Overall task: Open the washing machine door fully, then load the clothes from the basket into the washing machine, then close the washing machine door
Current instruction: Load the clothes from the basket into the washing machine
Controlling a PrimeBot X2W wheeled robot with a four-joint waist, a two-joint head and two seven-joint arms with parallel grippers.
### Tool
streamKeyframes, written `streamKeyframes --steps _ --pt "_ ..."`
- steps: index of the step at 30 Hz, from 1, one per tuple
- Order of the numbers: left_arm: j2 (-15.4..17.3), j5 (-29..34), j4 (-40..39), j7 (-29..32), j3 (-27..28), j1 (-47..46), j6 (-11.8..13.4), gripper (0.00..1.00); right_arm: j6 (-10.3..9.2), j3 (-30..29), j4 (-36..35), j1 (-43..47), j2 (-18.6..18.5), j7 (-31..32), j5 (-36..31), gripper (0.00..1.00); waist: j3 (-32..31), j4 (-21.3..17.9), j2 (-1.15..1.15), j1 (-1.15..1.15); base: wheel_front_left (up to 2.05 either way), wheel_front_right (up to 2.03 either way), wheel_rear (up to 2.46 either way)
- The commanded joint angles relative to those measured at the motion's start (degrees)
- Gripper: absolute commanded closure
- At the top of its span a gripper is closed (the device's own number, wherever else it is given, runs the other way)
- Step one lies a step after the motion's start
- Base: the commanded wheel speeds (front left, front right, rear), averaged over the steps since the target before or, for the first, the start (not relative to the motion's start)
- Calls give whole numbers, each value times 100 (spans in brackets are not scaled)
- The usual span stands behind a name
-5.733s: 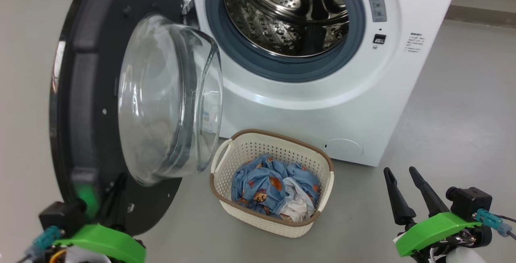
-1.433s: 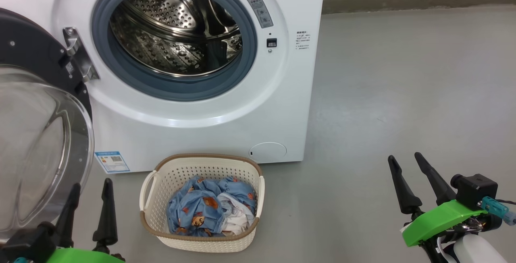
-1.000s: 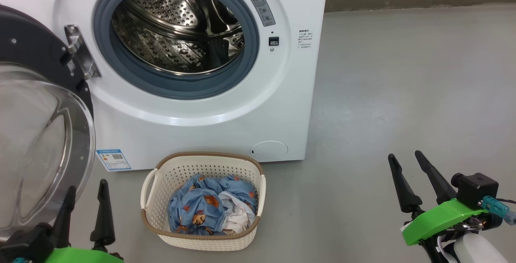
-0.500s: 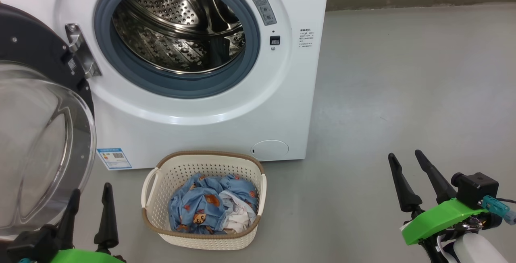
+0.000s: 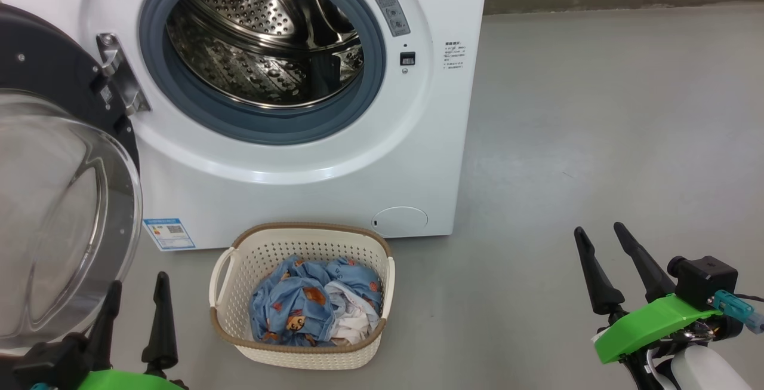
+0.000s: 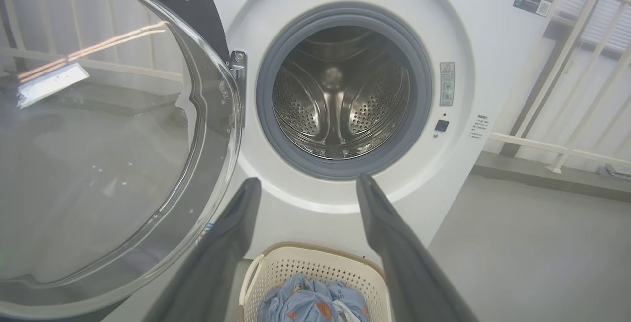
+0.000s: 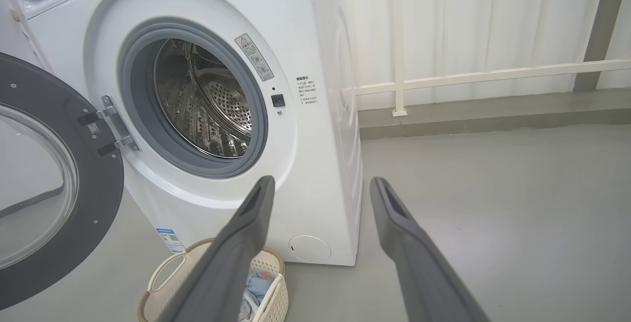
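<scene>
The clothes [image 5: 313,309] lie bunched in the basket [image 5: 298,357], which sits on the floor [image 5: 567,139] just in front of the washing machine [image 5: 298,199], below its opening. They look light, soft and limp. A pinch on top of the blue bear-print heap, where the folds stand highest, should lift it, though it will likely trail, drag the small white piece along or catch the basket's rim. The drum [image 5: 262,37] stands empty behind the grey gasket [image 5: 262,130]. The washing machine door [image 5: 36,61] is swung wide to the left, its glass bowl [image 5: 59,217] close by the left jaws, which stand open and empty beside the basket. That bowl may crowd a lift on this side. The right jaws, also open and empty, hover well off to the right above the floor.
</scene>
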Motion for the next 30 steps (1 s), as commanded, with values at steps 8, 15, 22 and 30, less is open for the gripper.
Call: streamKeyframes --steps 8,15,22,30 --pt "168 14 -88 -70 167 -167 31 0 26 52 -125 -198 -83 -69 -25 0 -9 5 0 0 9 -9 0" --pt "172 -3 -80 -71 153 -167 45 0 26 51 -126 -189 -83 -69 -24 0 -15 12 0 0 92 -92 0" --pt "189 -19 -73 -70 153 -178 73 0 26 59 -115 -188 -75 -69 -23 0 -3 24 0 0 172 -172 0" --pt "189 -58 -63 -72 149 -182 84 0 26 68 -96 -196 -75 -69 -19 0 1 29 0 0 166 -166 0"
